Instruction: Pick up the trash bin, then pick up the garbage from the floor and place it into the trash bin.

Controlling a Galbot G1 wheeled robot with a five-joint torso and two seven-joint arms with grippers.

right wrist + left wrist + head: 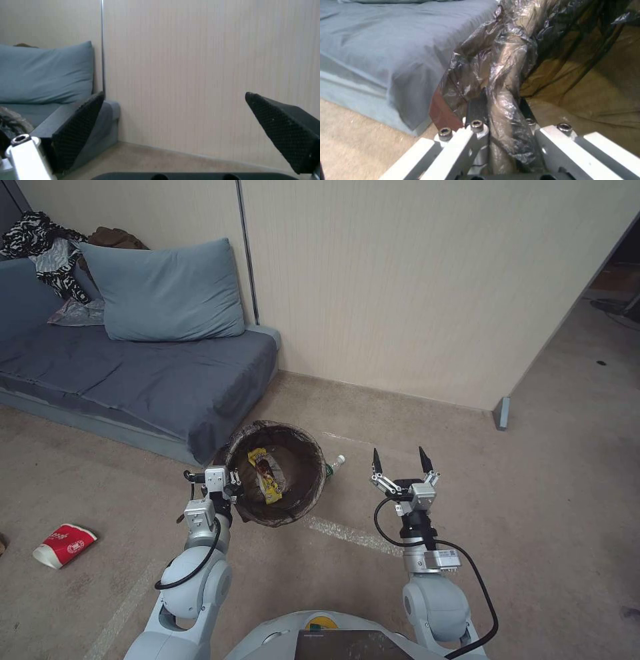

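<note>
Head view — trash bin [293,460] in left pincer [233,488]

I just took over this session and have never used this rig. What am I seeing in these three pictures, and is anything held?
The wide picture is from the robot's head, looking down at a carpeted floor beside a sofa. The other two are cameras on each wrist. The left claw is shut on the rim of the trash bin, which has a yellow wrapper inside. The right claw is open, holding nothing. A red-and-white cup lies on the floor at left, and a bottle lies just right of the bin.
</note>
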